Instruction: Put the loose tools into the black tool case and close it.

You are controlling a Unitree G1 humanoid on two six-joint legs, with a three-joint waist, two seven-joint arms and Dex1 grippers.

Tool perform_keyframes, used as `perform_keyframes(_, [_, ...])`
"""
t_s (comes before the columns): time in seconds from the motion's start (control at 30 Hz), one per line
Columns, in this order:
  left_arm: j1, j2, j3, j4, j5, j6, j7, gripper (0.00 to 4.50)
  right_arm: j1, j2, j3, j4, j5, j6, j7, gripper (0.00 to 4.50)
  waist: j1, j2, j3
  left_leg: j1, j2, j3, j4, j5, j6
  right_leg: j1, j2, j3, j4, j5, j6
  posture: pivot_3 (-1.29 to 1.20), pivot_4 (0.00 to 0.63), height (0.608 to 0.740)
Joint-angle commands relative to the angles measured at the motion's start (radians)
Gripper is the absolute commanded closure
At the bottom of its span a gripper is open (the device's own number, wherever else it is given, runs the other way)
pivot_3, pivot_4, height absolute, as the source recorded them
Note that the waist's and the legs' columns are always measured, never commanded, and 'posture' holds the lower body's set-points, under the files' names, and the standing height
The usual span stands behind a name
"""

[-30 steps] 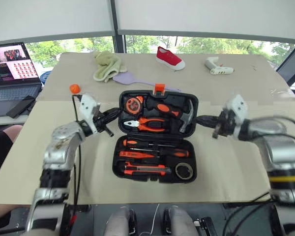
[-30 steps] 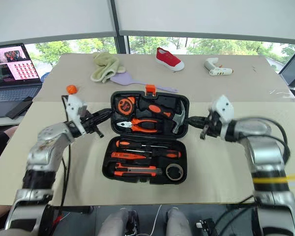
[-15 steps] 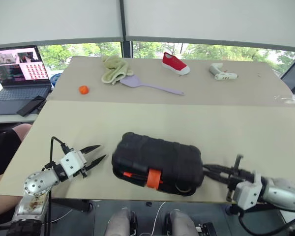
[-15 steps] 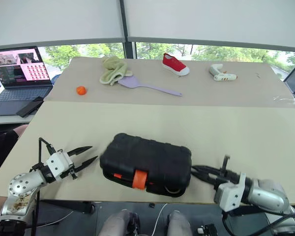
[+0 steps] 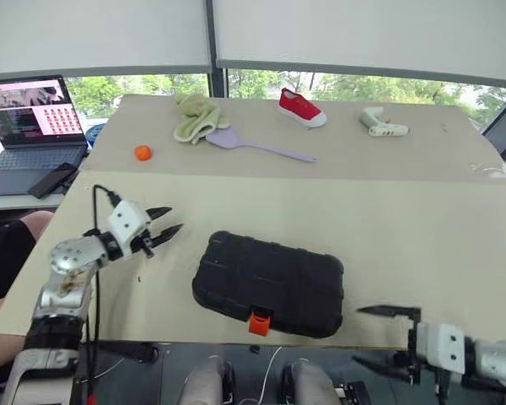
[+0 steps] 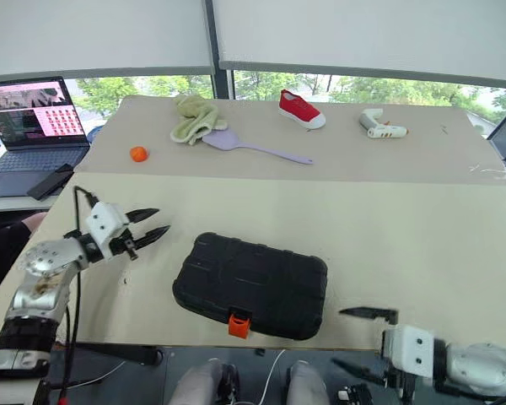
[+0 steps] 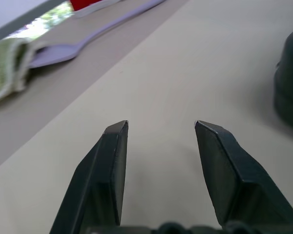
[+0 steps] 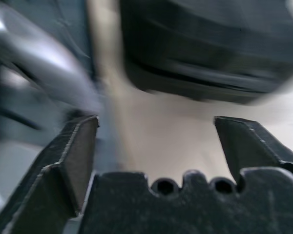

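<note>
Left pincer: we see the left gripper (image 5: 165, 233) released, its two black fingers parted with bare tabletop between them, grasping nothing. It hangs over the near left part of the table, tips pointing toward the case and well apart from it.
Right pincer: we see the right gripper (image 5: 386, 336) released too, fingers spread wide and empty. It sits past the table's near edge, to the right of the case and apart from it, fingers pointing left toward the case.
Tool case: the black tool case (image 5: 268, 282) lies shut and flat near the front edge of the table, between the two grippers and touched by neither. We see its ribbed lid facing up, and its orange latch (image 5: 259, 322) sits on the near edge.
Table: we see a beige table (image 5: 422, 228) with a darker strip across the far side.
Far strip: we count an orange ball (image 5: 142, 153), a green cloth (image 5: 196, 116), a lilac spatula (image 5: 257, 147), a red shoe (image 5: 302, 107) and a white glue gun (image 5: 383, 123).
Left side: we see an open laptop (image 5: 24, 126) on a separate desk.
</note>
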Motion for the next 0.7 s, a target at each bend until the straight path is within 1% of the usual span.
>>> perform_keyframes(0.03, [-0.091,-0.024,-0.067,0.072,0.052,0.016,-0.028,3.66,-0.058,0.020,0.060,-0.107,0.028,0.129,-0.009,1.82,0.000,-0.002,0.000,0.000,0.000,0.000,0.000,-0.001,0.002,0.000,0.001,0.000,0.000,0.000,0.000,0.00,0.150,0.740])
perform_keyframes(0.1, [-0.123,-0.034,-0.100,0.121,0.081,-0.006,-0.047,4.25,-0.128,0.057,0.106,-0.108,-0.007,0.155,-0.026,2.39,-0.001,-0.003,0.000,0.000,0.000,0.000,0.001,-0.001,0.002,-0.001,0.002,0.000,0.000,0.000,0.000,0.00,0.150,0.740])
perform_keyframes(0.13, [-0.134,-0.037,-0.113,0.139,0.087,-0.004,-0.058,4.50,-0.172,0.077,0.129,-0.102,-0.031,0.175,-0.040,2.84,-0.001,-0.004,0.001,0.000,0.000,0.000,0.001,-0.001,0.002,-0.001,0.002,0.000,0.000,0.000,0.000,0.00,0.150,0.740])
perform_keyframes(0.2, [-0.152,-0.045,-0.123,0.166,0.092,0.005,-0.066,4.50,-0.236,0.098,0.167,-0.087,-0.070,0.206,-0.039,3.58,-0.003,-0.005,0.001,-0.001,0.000,0.000,0.002,-0.001,0.002,-0.001,0.003,0.000,0.000,0.000,0.000,0.00,0.150,0.740])
perform_keyframes(0.3, [-0.153,-0.035,-0.124,0.172,0.077,0.058,-0.100,4.50,-0.311,0.118,0.201,-0.032,-0.169,0.175,-0.037,4.47,-0.001,-0.005,0.002,-0.004,0.000,0.000,0.003,-0.001,0.002,-0.004,0.004,0.000,0.001,0.000,0.000,0.00,0.150,0.740])
perform_keyframes(0.37, [-0.144,-0.033,-0.117,0.168,0.066,0.065,-0.115,4.50,-0.363,0.146,0.198,0.009,-0.205,0.170,-0.067,4.47,-0.001,-0.006,0.002,-0.005,0.000,0.000,0.004,0.003,-0.003,-0.004,0.004,0.000,0.001,0.000,0.000,0.00,0.150,0.740])
perform_keyframes(0.5, [-0.122,-0.035,-0.100,0.140,0.045,0.078,-0.122,4.50,-0.454,0.199,0.185,0.082,-0.251,0.156,-0.102,4.47,-0.003,-0.008,0.003,-0.005,0.001,0.000,0.005,0.003,-0.004,-0.004,0.004,0.000,0.002,0.000,0.000,0.00,0.150,0.740])
perform_keyframes(0.6, [-0.043,-0.049,-0.069,0.005,-0.018,0.144,-0.112,4.50,-0.579,0.249,0.174,0.196,-0.268,0.152,-0.131,4.47,-0.010,-0.008,0.003,-0.005,0.001,0.000,0.005,0.003,-0.004,-0.005,0.004,0.000,0.002,0.000,-0.001,0.00,0.150,0.740])
perform_keyframes(0.7, [0.017,-0.056,-0.057,-0.096,-0.036,0.196,-0.094,4.50,-0.651,0.279,0.174,0.281,-0.283,0.131,-0.135,4.47,-0.008,-0.008,0.003,-0.006,0.000,0.000,0.005,0.003,-0.004,-0.006,0.003,0.000,0.004,0.000,-0.001,0.00,0.150,0.740])
